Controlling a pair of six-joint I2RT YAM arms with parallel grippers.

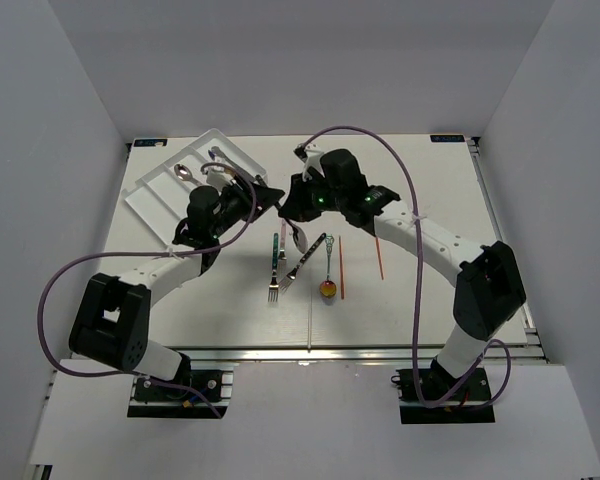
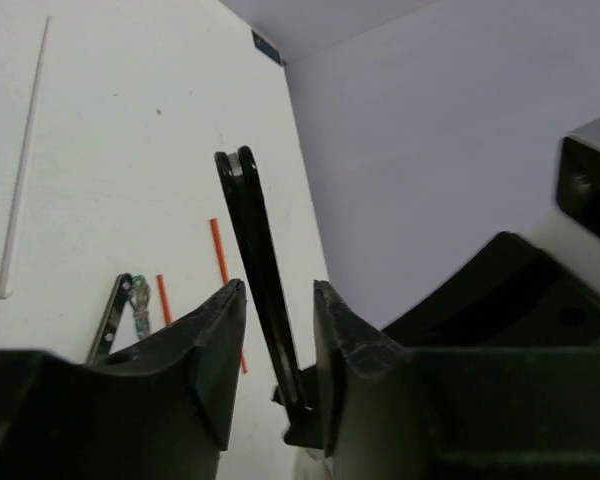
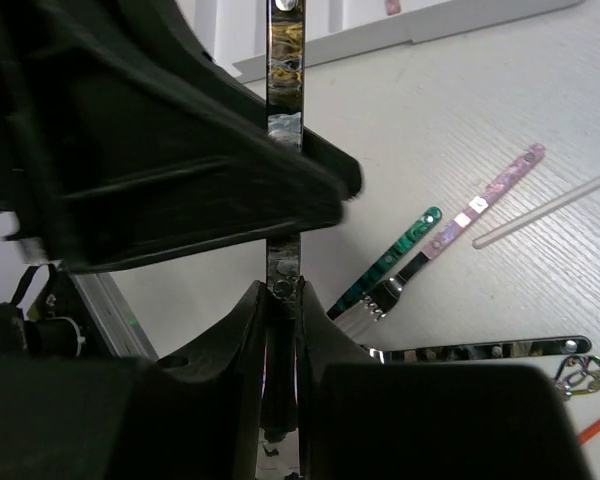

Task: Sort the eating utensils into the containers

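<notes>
Right gripper (image 3: pixel 283 300): clamped on dark-handled utensil (image 3: pixel 284 60). Left gripper (image 2: pixel 279 292): jaws apart, straddling the same handle. White tray (image 1: pixel 148 195): 9 o'clock from both grippers.

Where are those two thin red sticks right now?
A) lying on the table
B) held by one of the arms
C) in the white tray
A: both red sticks lie flat on the table, off to the right of the tray.
</notes>
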